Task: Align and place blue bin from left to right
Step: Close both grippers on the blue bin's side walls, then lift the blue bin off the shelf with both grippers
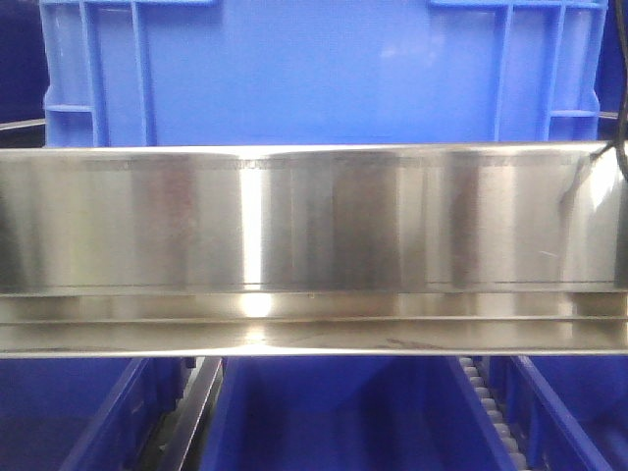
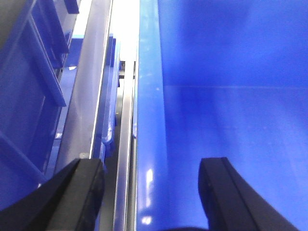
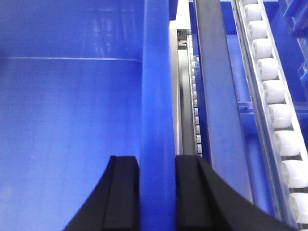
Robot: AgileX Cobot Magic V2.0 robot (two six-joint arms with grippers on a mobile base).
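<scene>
Start with the front view: the blue bin (image 1: 314, 74) sits on the upper level, just behind a broad steel shelf front (image 1: 314, 226). Its smooth wide wall faces you, with raised ribs near both corners, and its top edge is cut off by the frame. Under the shelf you see darker blue bins (image 1: 334, 422) side by side, with a roller track (image 1: 486, 397) running between the middle one and its right neighbour. A black cable (image 1: 616, 147) hangs at the right edge. Neither arm shows in this view. In the left wrist view, your left pincer (image 2: 151, 166) stands wide and straddles a blue wall rim (image 2: 149, 96). One black finger (image 2: 82, 192) is outside the wall and the other is inside, and both are clear of the plastic. To the right of the rim is the smooth blue inside of that bin. To the left run a steel rail (image 2: 91, 96) and then a ribbed blue crate side (image 2: 29, 96). In the right wrist view, your right pincer (image 3: 156, 161) is narrow and clamps a blue wall rim (image 3: 156, 72), with a pad pressed flat against each face. The bin's inside lies to the left. To the right come a thin line of small rollers (image 3: 195, 96) and a track of white rollers (image 3: 274, 96). You cannot tell from the wrist views whether the bin being gripped is the big crate on the upper level or one of the lower ones.
</scene>
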